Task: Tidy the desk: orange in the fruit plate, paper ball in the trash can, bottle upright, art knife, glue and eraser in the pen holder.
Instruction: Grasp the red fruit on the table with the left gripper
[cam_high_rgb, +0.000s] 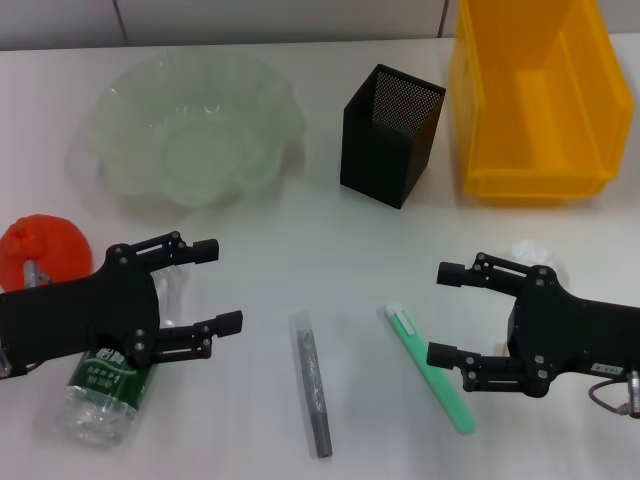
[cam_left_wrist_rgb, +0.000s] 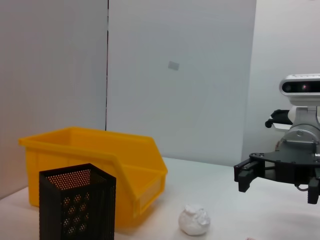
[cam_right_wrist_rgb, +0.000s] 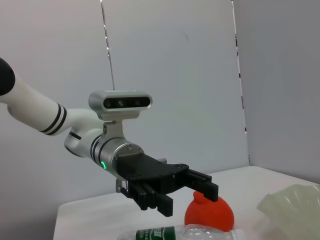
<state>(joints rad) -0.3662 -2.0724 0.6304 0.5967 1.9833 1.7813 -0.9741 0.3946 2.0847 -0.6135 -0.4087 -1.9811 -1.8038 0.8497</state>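
Observation:
The orange (cam_high_rgb: 45, 250) lies at the left edge, below the pale-green fruit plate (cam_high_rgb: 190, 130). The bottle (cam_high_rgb: 105, 395) lies on its side under my left gripper (cam_high_rgb: 225, 285), which is open and empty above it. My right gripper (cam_high_rgb: 445, 312) is open and empty, just right of the green art knife (cam_high_rgb: 430, 368). The paper ball (cam_high_rgb: 535, 252) sits behind it. A grey glue stick (cam_high_rgb: 312, 385) lies in the front middle. The black mesh pen holder (cam_high_rgb: 390, 135) and the yellow trash can (cam_high_rgb: 535, 100) stand at the back. The eraser is out of view.
The left wrist view shows the trash can (cam_left_wrist_rgb: 100, 165), pen holder (cam_left_wrist_rgb: 77, 207) and paper ball (cam_left_wrist_rgb: 195, 220). The right wrist view shows the left gripper (cam_right_wrist_rgb: 190, 199), orange (cam_right_wrist_rgb: 210, 215), bottle (cam_right_wrist_rgb: 185, 233) and fruit plate (cam_right_wrist_rgb: 295, 200).

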